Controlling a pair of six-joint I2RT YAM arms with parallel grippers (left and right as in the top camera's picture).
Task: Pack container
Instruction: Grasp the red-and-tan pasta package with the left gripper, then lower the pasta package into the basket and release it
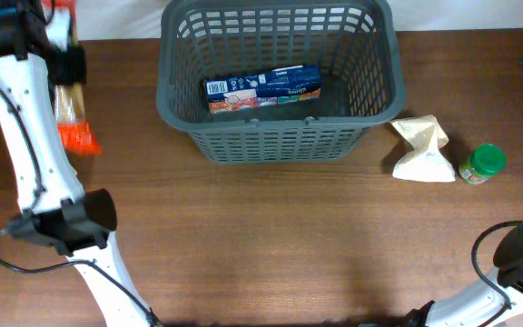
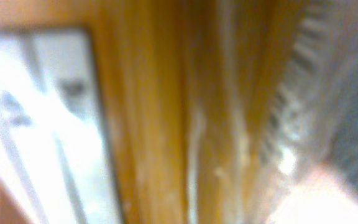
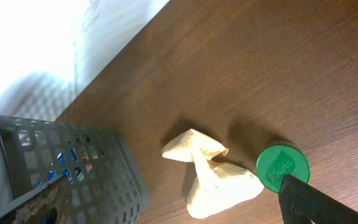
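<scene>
Basket point(image 1: 275, 141) stands at the far middle of the surface point(image 1: 271, 245), well right of our left claw point(image 1: 66, 62), which is clenched on a long pasta pack point(image 1: 73, 113) near the far left edge. Its wrist view shows blurred yellow strands beside a white panel. The pack sticks out well past the claw, so we judge a free end could swing, catch the basket's left rim, or slide in its slick wrap on the way across. A box point(image 1: 263, 91) already lies inside and may spoil a flat landing. Our right claw point(image 3: 309, 199) faces the bag point(image 3: 210, 174) and jar point(image 3: 283, 167). It is parted.
</scene>
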